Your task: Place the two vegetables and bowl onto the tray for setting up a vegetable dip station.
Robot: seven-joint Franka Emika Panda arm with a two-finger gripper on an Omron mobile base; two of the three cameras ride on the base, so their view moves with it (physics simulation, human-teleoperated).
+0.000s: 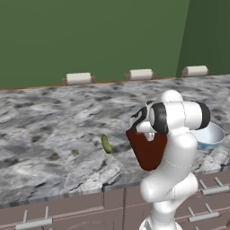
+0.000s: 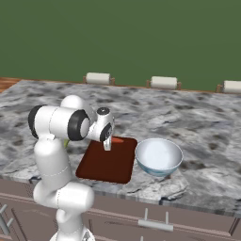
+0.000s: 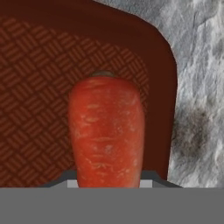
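Three white rolls are standing along the back edge of the grey marbled counter (image 1: 54, 117) in the left base view, in front of the green wall. The small green cucumber (image 1: 106, 143) is lying alone on the counter, to the left of the tray (image 1: 148, 155) and apart from it. The white arm is rising in front of the dark reddish-brown tray and is covering most of it. The pale bluish-grey bowl (image 1: 211, 134) is sitting on the counter to the right, partly behind the arm's elbow.

Moving to the right base view, the tray (image 2: 106, 164) is lying near the front edge of the counter (image 2: 197, 122), and the bowl (image 2: 159, 156) is standing just beside its right side, on the counter and not on the tray. The gripper (image 2: 108, 147) is pointing down over the far part of the tray. A piece of the red-orange carrot (image 2: 118, 139) is showing beside it, at the far edge of the tray.

Looking along the hand view, the carrot (image 3: 107, 131) is filling the middle, with its stem end at the top. The woven surface of the tray (image 3: 35, 87) is lying behind it, and the counter (image 3: 197, 65) is showing at the right. The fingers are grasping the carrot.
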